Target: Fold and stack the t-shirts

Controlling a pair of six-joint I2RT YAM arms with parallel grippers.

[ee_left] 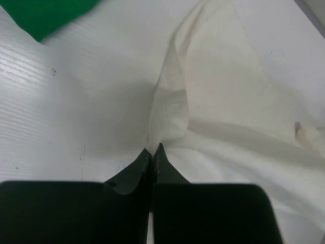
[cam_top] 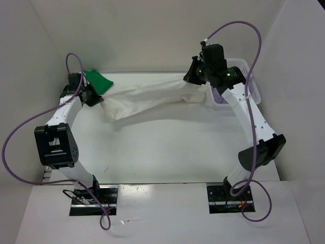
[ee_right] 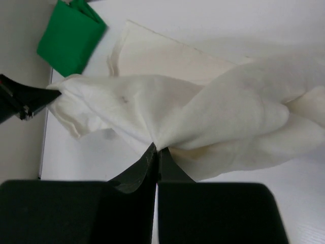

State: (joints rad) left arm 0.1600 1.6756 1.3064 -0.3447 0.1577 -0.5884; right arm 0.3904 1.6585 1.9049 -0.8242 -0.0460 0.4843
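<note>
Both claws are pinched shut on the cream-white t-shirt (cam_top: 152,99). The left gripper (ee_left: 153,150) nips one end and the right gripper (ee_right: 155,148) the other, so it hangs bunched between them over the far table (cam_top: 167,147). This looks like spreading before folding; next it needs pulling taut and laying flat. The green t-shirt (cam_top: 97,80) lies folded far left. The white basket (cam_top: 254,86), far right, holds lavender cloth (cam_top: 219,96).

Top external: high over the near edge, looking down on the whole flat white table (cam_top: 167,147).
Wrist views: close, angled down.
Shared: crumpled cream-white cloth t-shirt (cam_top: 152,101).
</note>
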